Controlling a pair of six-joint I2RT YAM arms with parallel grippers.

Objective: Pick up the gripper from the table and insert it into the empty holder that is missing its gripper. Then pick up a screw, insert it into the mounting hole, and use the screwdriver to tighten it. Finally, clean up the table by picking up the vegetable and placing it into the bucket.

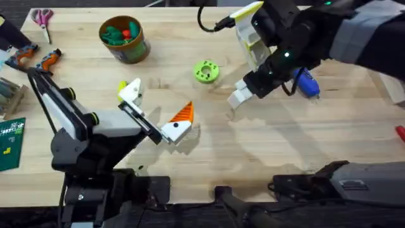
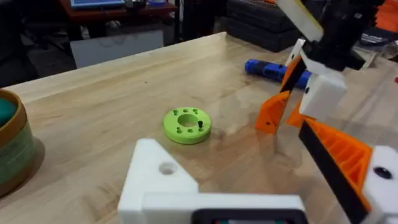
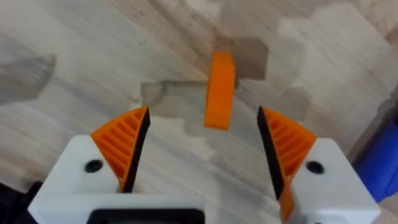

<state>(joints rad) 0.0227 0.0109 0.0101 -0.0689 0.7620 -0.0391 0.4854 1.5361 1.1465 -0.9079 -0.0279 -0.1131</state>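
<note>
Right gripper [image 3: 202, 162] is sitting low over the table with its orange ribbed pads [image 3: 124, 146] spread wide and holding nothing, and the little orange wedge [image 3: 220, 89] lies on the wood just ahead of that gap, centered between the jaws.

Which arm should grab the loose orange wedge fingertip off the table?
Right. Its open gripper hangs over the small orange plastic wedge, with a jaw on either side of it. The left gripper carries the bare white plastic holder itself and sits off to the side.
</note>
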